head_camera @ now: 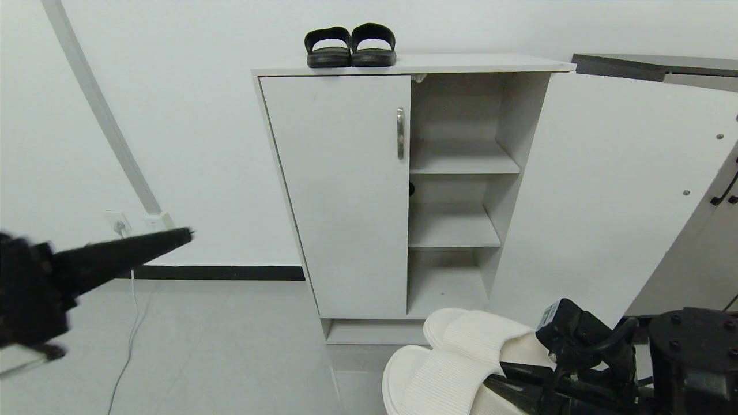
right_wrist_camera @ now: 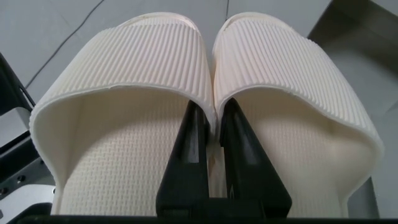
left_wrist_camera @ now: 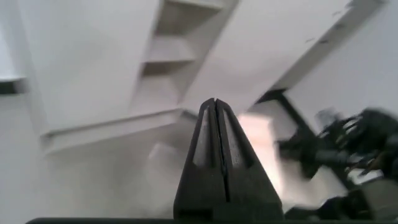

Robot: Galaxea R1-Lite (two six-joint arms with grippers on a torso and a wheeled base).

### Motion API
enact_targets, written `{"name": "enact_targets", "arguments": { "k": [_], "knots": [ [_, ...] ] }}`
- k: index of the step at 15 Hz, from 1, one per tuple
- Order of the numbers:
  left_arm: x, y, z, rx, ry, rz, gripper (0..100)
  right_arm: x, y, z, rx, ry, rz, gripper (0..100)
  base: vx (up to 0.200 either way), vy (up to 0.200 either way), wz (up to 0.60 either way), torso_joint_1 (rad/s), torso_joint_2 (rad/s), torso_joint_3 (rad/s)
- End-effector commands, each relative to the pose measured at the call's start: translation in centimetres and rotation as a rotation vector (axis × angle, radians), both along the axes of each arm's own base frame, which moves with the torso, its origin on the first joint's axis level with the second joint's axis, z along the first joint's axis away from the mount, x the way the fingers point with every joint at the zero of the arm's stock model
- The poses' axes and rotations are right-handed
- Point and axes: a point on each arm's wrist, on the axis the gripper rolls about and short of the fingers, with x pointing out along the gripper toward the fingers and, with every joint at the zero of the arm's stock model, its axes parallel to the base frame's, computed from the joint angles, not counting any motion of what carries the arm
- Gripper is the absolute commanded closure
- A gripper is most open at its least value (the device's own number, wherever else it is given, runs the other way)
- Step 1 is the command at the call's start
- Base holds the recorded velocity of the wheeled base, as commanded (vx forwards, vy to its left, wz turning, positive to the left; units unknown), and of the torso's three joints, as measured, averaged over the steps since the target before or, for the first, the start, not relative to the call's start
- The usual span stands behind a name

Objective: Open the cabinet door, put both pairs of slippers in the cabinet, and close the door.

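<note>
A white cabinet (head_camera: 346, 196) stands against the wall with its left door shut and its right door (head_camera: 599, 184) swung wide open, baring three shelves (head_camera: 455, 227). A pair of black slippers (head_camera: 350, 46) rests on the cabinet top. My right gripper (right_wrist_camera: 213, 134) is shut on the inner straps of a pair of cream slippers (head_camera: 455, 363), held low in front of the open compartment. The same cream slippers (right_wrist_camera: 205, 93) sit side by side around my fingers (right_wrist_camera: 189, 149). My left gripper (head_camera: 187, 233) hangs shut and empty, well left of the cabinet; its fingers (left_wrist_camera: 214, 134) are pressed together.
A wall socket (head_camera: 118, 222) with a cable running down to the floor sits at the left, beside a slanted conduit (head_camera: 98, 104). A dark-topped piece of furniture (head_camera: 657, 66) stands behind the open door. Grey floor tiles (head_camera: 230, 346) lie open in front of the cabinet.
</note>
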Motion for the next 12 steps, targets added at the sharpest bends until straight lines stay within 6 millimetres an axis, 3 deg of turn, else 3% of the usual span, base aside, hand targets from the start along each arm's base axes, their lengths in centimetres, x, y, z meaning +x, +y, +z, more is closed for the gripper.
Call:
{"name": "enact_targets", "arguments": {
  "k": [1, 5, 7, 10, 12],
  "knots": [
    [-8.2, 3.8, -3.8, 0.055, -0.043, 0.224, 100, 0.1, 0.0, 0.1, 0.003, -0.003, -0.001, 100, 0.0, 0.0, 0.0, 0.0, 0.0, 0.0],
    [-10.9, 4.9, -9.0, 0.142, -0.042, 0.437, 100, 0.3, 0.0, 0.2, 0.015, -0.013, -0.009, 100, 0.0, 0.0, 0.0, 0.0, 0.0, 0.0],
    [-12.1, 4.9, -13.8, 0.233, -0.062, 0.554, 100, 0.3, -0.1, 0.5, 0.03, -0.029, -0.013, 100, 0.0, 0.0, 0.0, 0.0, 0.0, 0.0],
    [-12.2, 4.8, -16.8, 0.296, -0.059, 0.687, 100, 0.3, 0.0, 0.5, 0.032, -0.031, -0.013, 100, 0.0, 0.0, 0.0, 0.0, 0.0, 0.0],
    [-12.0, 4.7, -17.8, 0.307, -0.106, 0.718, 100, 0.4, 0.0, 0.5, 0.031, -0.03, -0.013, 100, 0.0, 0.0, 0.0, 0.0, 0.0, 0.0]
  ]
}}
